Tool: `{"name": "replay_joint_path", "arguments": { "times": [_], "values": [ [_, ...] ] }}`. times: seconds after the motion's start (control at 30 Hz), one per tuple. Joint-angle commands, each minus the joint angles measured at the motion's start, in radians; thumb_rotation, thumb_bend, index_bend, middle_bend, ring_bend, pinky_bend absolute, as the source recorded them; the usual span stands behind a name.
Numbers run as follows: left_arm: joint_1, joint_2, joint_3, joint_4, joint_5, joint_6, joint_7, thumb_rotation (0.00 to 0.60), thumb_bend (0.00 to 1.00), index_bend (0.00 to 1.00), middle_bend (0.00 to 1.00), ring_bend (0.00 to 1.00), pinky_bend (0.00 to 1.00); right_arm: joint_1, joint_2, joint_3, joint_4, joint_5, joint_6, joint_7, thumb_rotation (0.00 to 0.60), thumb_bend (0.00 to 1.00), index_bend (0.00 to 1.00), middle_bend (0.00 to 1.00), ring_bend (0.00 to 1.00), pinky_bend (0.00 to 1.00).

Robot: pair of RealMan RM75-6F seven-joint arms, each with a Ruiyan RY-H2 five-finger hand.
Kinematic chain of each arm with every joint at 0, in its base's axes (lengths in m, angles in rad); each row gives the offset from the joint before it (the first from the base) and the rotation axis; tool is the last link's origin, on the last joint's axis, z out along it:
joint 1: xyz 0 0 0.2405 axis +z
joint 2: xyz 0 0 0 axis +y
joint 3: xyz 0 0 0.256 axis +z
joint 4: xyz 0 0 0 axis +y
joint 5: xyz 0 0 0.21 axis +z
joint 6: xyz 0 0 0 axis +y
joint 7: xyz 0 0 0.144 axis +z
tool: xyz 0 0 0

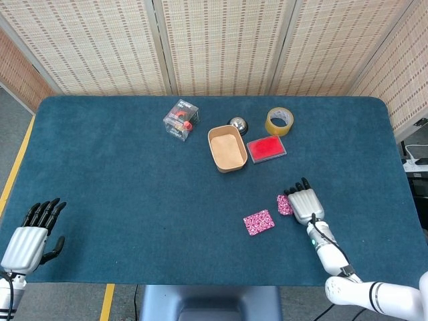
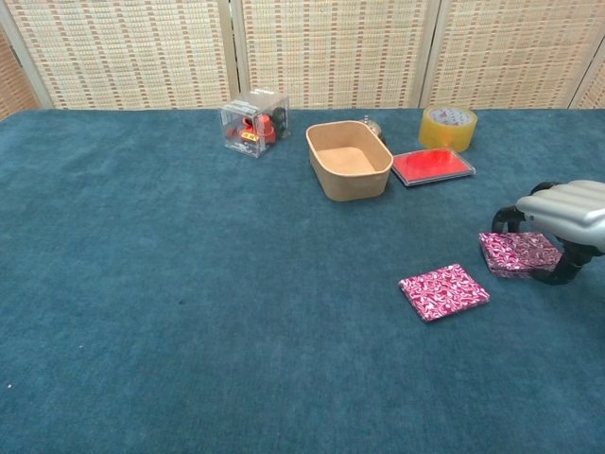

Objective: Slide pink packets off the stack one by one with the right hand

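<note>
Two pink items lie on the blue bench (image 1: pixel 120 180): one single pink packet (image 1: pixel 258 222) lying flat toward the front edge, and just to its right, apart from it, one stack of pink packets (image 2: pixel 515 253). The right hand (image 1: pixel 305 203) rests over the stack, its fingers (image 2: pixel 508 218) curled down onto the far edge, while the left hand (image 1: pixel 30 237) holds nothing at the near left corner, fingers apart. Farther back stand one tan tub (image 1: pixel 226 148), one red pad (image 1: pixel 266 148), one tape roll (image 1: pixel 279 121), one clear box (image 1: pixel 180 120) and one metal bell (image 1: pixel 237 124).
</note>
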Motion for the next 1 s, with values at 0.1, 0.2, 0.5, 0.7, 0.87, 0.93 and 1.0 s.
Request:
{"name": "replay_joint_path", "arguments": {
  "times": [0.1,0.2,0.5,0.7,0.87,0.93,1.0],
  "values": [
    [-0.002,0.003,0.0,0.0,-0.004,-0.006,-0.005,0.6,0.46,0.0,0.0,0.0,0.06,-0.003,-0.007,0.0,0.003,-0.004,0.01,-0.002,0.6,0.28,0.46,0.35,0.2,0.08],
    [-0.002,0.003,0.0,-0.002,-0.004,-0.005,-0.005,0.6,0.46,0.0,0.0,0.0,0.06,-0.004,-0.012,0.001,0.005,-0.006,0.016,-0.005,0.6,0.28,0.52,0.39,0.23,0.1],
    [0.001,0.004,0.003,-0.002,0.004,0.004,-0.004,0.6,0.46,0.0,0.0,0.0,0.06,-0.012,-0.024,0.006,0.003,-0.018,0.054,-0.024,0.6,0.28,0.65,0.46,0.29,0.12],
    [0.001,0.004,0.002,-0.004,0.002,0.003,-0.002,0.6,0.46,0.0,0.0,0.0,0.06,-0.015,-0.004,0.012,-0.029,-0.026,0.072,-0.033,0.6,0.28,0.67,0.47,0.3,0.13],
    [0.003,0.005,0.0,-0.006,0.003,0.01,-0.001,0.6,0.46,0.0,0.0,0.0,0.06,-0.024,0.036,0.006,-0.108,-0.074,0.114,-0.043,0.6,0.28,0.67,0.47,0.3,0.13],
    [0.005,0.006,0.001,-0.007,0.003,0.012,-0.002,0.6,0.46,0.0,0.0,0.0,0.06,-0.034,0.06,-0.005,-0.156,-0.104,0.132,-0.043,0.6,0.28,0.67,0.47,0.3,0.13],
    [0.006,0.006,0.0,-0.008,0.003,0.015,-0.003,0.6,0.46,0.0,0.0,0.0,0.06,-0.048,0.09,-0.032,-0.214,-0.149,0.149,-0.044,0.6,0.28,0.67,0.47,0.3,0.13]
  ]
}}
